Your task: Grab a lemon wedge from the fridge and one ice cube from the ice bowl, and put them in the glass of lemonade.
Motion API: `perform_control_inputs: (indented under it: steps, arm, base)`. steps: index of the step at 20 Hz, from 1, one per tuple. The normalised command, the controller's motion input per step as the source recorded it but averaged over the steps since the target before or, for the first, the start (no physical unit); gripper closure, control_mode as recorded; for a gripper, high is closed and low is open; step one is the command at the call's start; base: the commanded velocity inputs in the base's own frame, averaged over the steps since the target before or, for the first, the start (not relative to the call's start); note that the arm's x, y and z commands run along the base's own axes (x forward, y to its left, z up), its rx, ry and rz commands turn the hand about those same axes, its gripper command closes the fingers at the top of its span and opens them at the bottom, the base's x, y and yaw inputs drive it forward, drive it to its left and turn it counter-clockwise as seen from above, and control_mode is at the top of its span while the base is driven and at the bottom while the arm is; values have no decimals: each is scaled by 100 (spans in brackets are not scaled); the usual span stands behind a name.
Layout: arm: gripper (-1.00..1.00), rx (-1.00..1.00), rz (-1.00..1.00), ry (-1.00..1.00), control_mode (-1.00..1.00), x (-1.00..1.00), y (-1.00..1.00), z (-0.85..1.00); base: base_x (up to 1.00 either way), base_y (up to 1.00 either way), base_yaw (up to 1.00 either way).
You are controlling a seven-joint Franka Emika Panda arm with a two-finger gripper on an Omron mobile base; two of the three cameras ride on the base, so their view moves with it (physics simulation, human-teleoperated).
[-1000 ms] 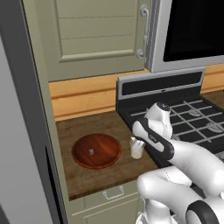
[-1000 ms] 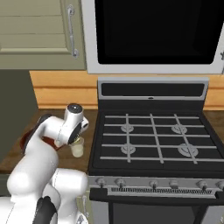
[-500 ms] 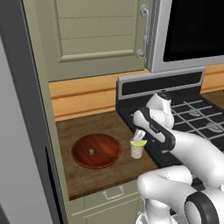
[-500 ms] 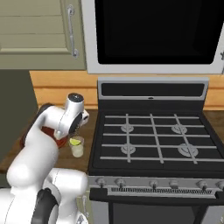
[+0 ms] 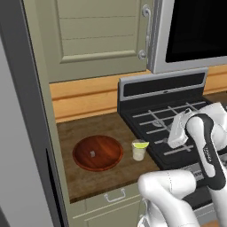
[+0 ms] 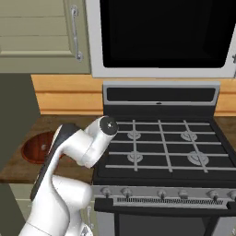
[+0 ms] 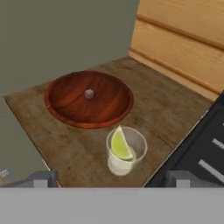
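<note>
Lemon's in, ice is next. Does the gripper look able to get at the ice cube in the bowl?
Probably yes. The ice cube lies alone in the shallow ice bowl, uncovered. The gripper is open, and only the glass stands beside the path.

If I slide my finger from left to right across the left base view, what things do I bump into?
fridge → ice bowl holding the ice cube → glass of lemonade with the lemon wedge → stove
</note>
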Motion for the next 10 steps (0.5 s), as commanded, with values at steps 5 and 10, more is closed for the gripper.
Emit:
perform_control_inputs:
  steps: [5,10]
  arm:
    - [-100,27,-1,-66,-100,-100,-64,97]
    - [-100,-3,0,-17,-100,-21,8,9]
  base:
    - [0,0,0]
    - [0,0,0]
